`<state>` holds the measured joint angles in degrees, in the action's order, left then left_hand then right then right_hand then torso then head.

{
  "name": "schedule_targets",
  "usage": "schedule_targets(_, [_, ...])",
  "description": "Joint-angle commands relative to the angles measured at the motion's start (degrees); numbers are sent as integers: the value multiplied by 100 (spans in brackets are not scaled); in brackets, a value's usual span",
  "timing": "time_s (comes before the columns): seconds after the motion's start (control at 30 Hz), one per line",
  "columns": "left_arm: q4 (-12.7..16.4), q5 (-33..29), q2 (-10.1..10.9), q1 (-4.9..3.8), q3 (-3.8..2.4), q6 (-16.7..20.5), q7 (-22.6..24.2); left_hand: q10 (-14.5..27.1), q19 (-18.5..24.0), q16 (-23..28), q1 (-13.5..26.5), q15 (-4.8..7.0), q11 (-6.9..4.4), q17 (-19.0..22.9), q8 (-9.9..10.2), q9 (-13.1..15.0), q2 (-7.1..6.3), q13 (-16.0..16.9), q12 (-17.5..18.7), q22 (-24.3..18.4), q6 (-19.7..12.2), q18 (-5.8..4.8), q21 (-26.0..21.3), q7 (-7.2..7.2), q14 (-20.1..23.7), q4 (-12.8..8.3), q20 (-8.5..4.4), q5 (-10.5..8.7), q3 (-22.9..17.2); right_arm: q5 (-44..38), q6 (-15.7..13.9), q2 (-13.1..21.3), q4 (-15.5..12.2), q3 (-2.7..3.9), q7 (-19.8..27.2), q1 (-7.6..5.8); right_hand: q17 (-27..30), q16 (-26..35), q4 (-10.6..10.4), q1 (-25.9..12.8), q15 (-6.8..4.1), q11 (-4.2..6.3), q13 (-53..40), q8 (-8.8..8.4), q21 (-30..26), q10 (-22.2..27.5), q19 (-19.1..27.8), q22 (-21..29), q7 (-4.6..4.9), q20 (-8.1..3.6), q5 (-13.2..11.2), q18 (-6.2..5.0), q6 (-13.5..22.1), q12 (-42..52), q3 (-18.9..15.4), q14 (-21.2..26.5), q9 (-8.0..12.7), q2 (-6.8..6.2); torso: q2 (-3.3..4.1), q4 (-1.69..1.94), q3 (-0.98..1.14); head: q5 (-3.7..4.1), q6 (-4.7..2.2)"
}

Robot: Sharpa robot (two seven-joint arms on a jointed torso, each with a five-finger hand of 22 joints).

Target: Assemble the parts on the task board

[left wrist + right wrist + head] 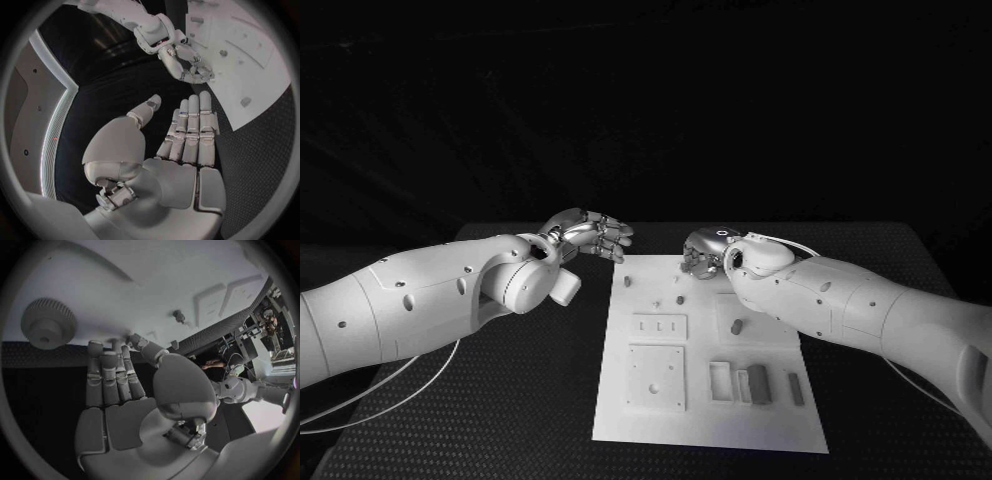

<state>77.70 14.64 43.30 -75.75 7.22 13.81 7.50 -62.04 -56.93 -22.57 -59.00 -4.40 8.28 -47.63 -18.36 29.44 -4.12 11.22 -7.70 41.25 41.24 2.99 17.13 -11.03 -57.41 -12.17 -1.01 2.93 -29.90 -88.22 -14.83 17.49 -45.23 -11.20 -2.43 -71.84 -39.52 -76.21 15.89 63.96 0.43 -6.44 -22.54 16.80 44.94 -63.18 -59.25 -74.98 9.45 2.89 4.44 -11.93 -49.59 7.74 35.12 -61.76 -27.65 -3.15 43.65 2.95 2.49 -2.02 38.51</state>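
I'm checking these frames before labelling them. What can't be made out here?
- Head view: the right hand covers the far corner of the task board; what lies under it is hidden.
- Head view: the small parts near the board's front are too small to identify.
- Right wrist view: whether the fingertips touch the board beside the gear cannot be told.

A black table with a textured top stands before a dark, unlit backdrop.
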Motion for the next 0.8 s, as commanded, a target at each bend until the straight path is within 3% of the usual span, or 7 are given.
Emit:
schedule_targets(0.03, [14, 15, -12, -7, -7, -71, 31, 0, 40, 20, -6, -17, 23, -8, 35, 0, -44, 8, 24, 7, -48, 48, -27, -188, -23, 24, -9, -11, 0, 77, 283, -25, -35, -21, 165, 51, 7, -33, -16, -56, -34, 3, -47, 28, 13, -20, -7, -106, -10, 2, 13, -307, -42, 32, -24, 3, -4, 29, -5, -1, 3, -13, 20])
schedule_targets(0.2, [15, 15, -11, -7, -7, -74, 27, -1, 40, 23, -6, -18, 23, -10, 35, 0, -44, 9, 25, 8, -48, 48, -28, -188, -24, 24, -9, -11, 1, 74, 187, -42, -43, -21, 150, 53, 11, -49, -41, -65, -75, 47, -328, 93, 14, -51, -20, -108, -8, -5, 14, -307, -169, 162, -23, 7, -35, 24, -9, -3, -2, -14, 30])
schedule_targets(0.3, [17, 15, -8, -7, -7, -74, 23, -1, 40, 24, -6, -18, 23, -12, 35, 0, -44, 9, 26, 8, -48, 48, -28, -188, -24, 25, -9, -11, 1, 51, 84, -48, -25, -21, 125, 53, 17, -80, -59, -66, -143, 134, -800, 184, 44, -66, -90, -110, -82, -37, 14, -307, -331, 368, -26, -54, -123, 60, -8, -5, -2, -12, 28])
schedule_targets(0.53, [21, 15, -5, -10, -7, -75, 19, -1, 40, 27, -6, -18, 23, -14, 36, 0, -44, 10, 28, 9, -49, 47, -29, -189, -25, 25, -9, -11, 1, -41, -97, -53, -7, -21, 0, 53, 7, -132, -73, -76, -223, 193, -1201, 281, 110, -113, -189, -119, -160, -87, 13, -307, -493, 505, -11, -149, -256, 207, -8, -9, -1, -18, 29])
schedule_targets(0.8, [23, 15, 0, -11, -7, -80, 10, -1, 40, 31, -5, -18, 24, -18, 36, 0, -44, 12, 31, 11, -50, 48, -30, -189, -26, 26, -9, -11, 2, -81, -249, -42, -21, -21, -88, 53, -11, -163, -56, -122, -277, 250, -1450, 349, 159, -187, -252, -117, -220, -123, 14, -307, -595, 559, -12, -206, -386, 253, -8, -6, 1, -19, 29])
